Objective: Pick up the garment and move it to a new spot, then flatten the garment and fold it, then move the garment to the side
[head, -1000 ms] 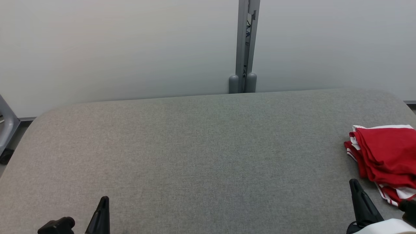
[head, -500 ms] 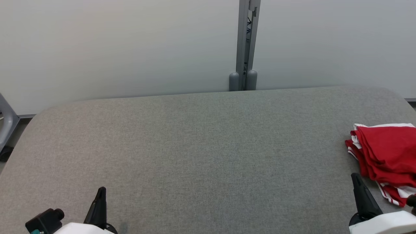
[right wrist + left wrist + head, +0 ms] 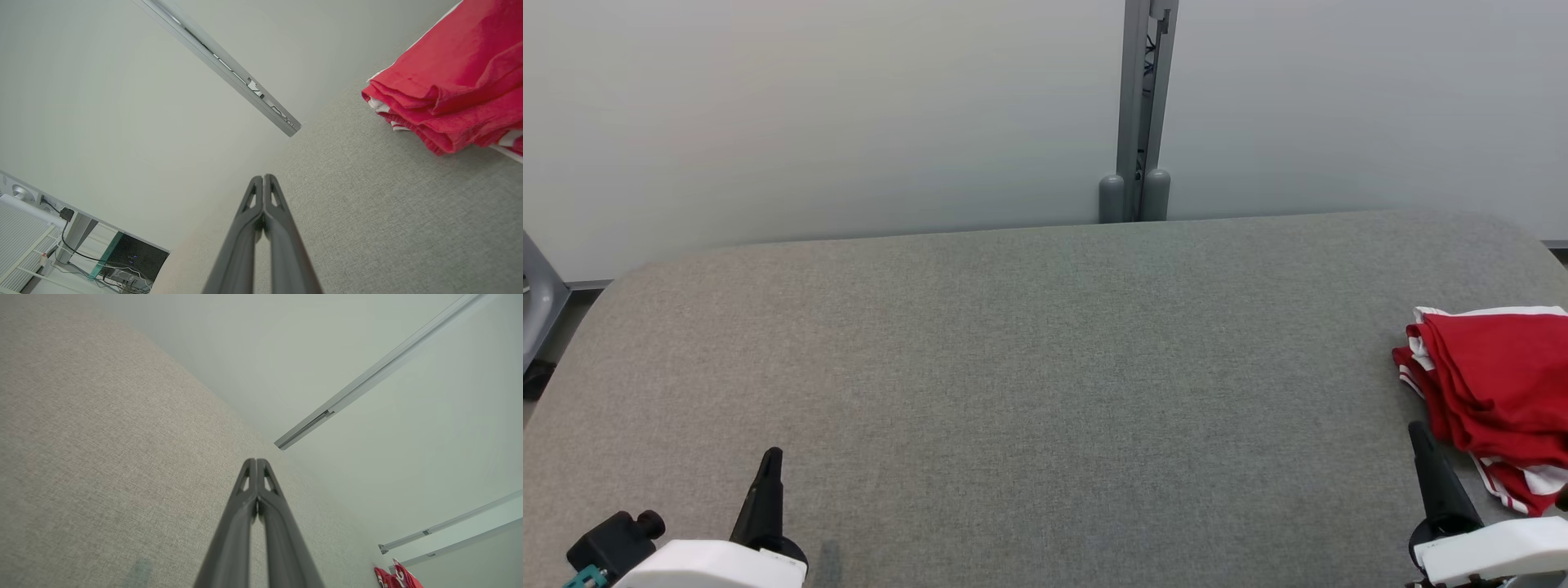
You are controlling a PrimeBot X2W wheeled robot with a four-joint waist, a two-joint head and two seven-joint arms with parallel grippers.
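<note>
The right pincer [image 3: 1418,431] is sitting low over the grey tabletop [image 3: 1045,367]. Its two dark fingers are pressing together along their length and gripping nothing. The garment [image 3: 1494,384], a red piece with white striped trim, is lying folded in a layered bundle on the tabletop. It is just beside this pincer on its outer side and a little ahead of its tips. In the right wrist view a strip of bare fabric surface is showing between the two, so they are not touching.

The left pincer [image 3: 770,457] is pointing the same way, well apart from the garment across the width of the tabletop. Its fingers are likewise meeting at the tips and carrying nothing. Beyond the far edge, ahead of both pincers, a grey post [image 3: 1141,106] is standing against a pale wall [image 3: 809,122].
</note>
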